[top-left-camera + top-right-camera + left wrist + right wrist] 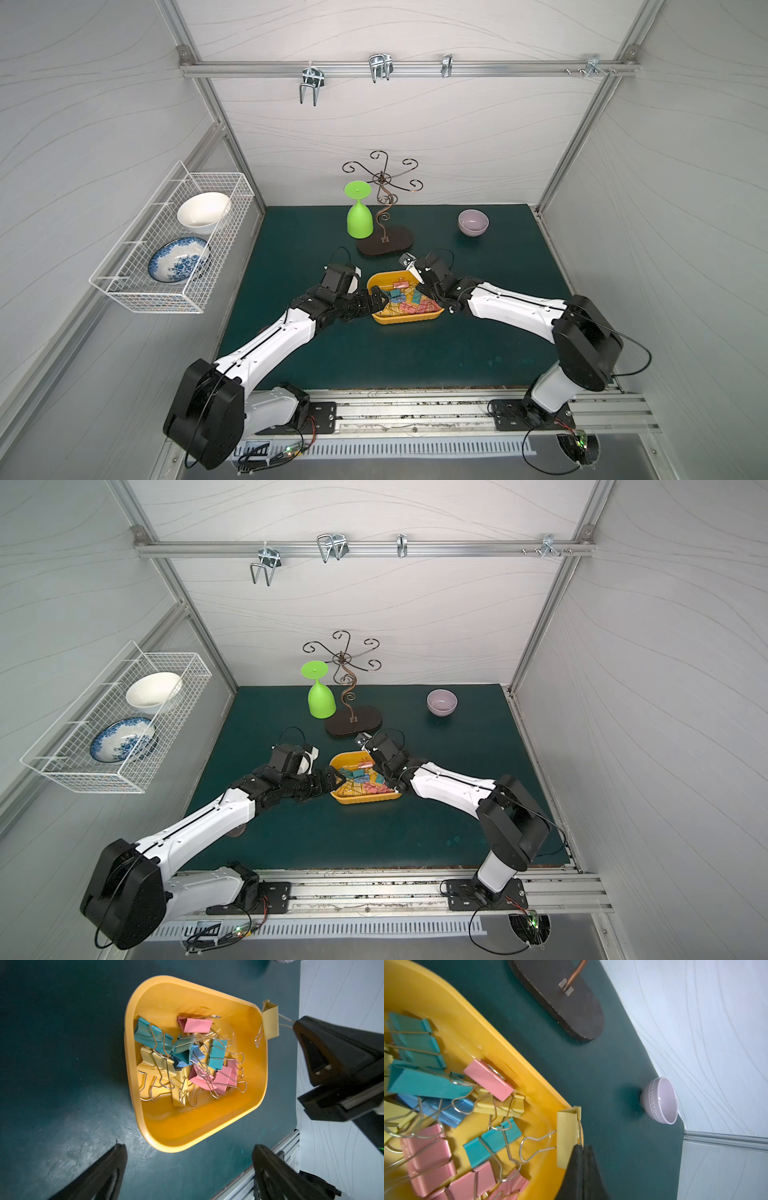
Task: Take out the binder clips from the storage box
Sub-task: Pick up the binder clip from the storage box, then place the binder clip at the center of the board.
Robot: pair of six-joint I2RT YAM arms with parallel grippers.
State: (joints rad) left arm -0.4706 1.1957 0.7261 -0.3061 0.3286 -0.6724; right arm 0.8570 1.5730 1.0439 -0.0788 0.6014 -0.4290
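Task status: early stage, by my judgement.

- Storage box [405, 319] sits near the middle of the table [332, 353], between the two arms.
- Binder clips [187, 1057]: the bulk lie in a tangled heap inside the box, teal, blue, pink and yellow, with wire handles interlocked. In both top views no clip is visible on the table outside the box.
- Right end effector [580, 1148]: jaws pressed together on one wire handle of a yellow clip [566, 1136]. The clip hangs at the box's rim [500, 1028], on the side toward the lilac bowl [473, 222]. I cannot tell whether it touches the rim or is just free of it.
- Left end effector [380, 300]: jaws spread wide, holding nothing, hovering at the opposite end of the box. The left wrist view looks straight down into the heap.

Assessment: one clip is on its way out and every other clip is left to do. Linked handles may drag neighbouring clips along.
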